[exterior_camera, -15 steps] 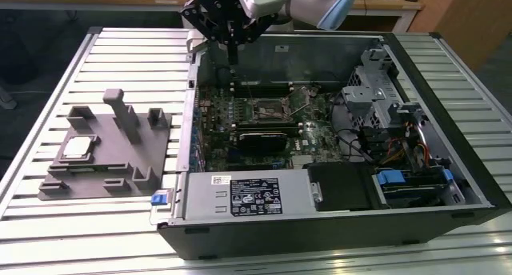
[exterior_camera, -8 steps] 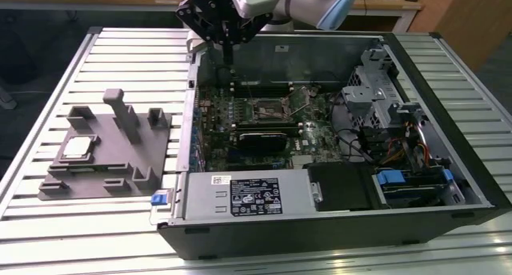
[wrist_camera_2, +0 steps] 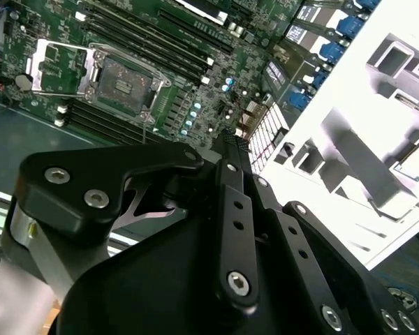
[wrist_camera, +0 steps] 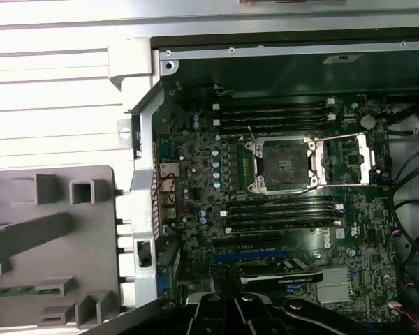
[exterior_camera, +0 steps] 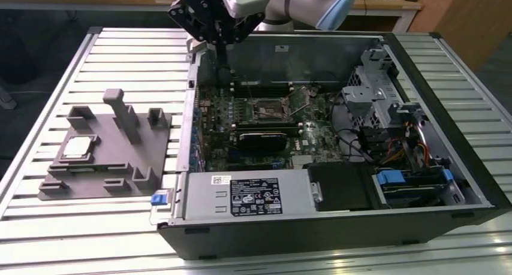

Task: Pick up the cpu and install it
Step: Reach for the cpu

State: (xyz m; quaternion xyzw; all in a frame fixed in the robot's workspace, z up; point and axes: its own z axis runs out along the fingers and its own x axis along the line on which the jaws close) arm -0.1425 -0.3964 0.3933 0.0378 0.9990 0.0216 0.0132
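Observation:
The cpu [exterior_camera: 78,147], a small square chip with a silvery top, lies in a recess of the grey holder [exterior_camera: 104,167] on the exterior view's left, beside the open computer case. My gripper [exterior_camera: 220,42] hangs high over the case's back left corner, far from the cpu, its fingers shut on nothing. Inside the case the motherboard's cpu socket [exterior_camera: 268,109] stands uncovered, with its metal load plate [exterior_camera: 304,95] flipped back. In both wrist views the socket [wrist_camera: 283,164] [wrist_camera_2: 126,84] sits ahead of the black gripper [wrist_camera_2: 230,139].
The silver power-supply box [exterior_camera: 248,194] fills the case's front. Drive cages and cables [exterior_camera: 384,119] crowd the exterior view's right side. Memory slots [wrist_camera: 272,115] flank the socket. The holder has upright posts [exterior_camera: 120,110]. The slatted metal table [exterior_camera: 120,53] carries everything.

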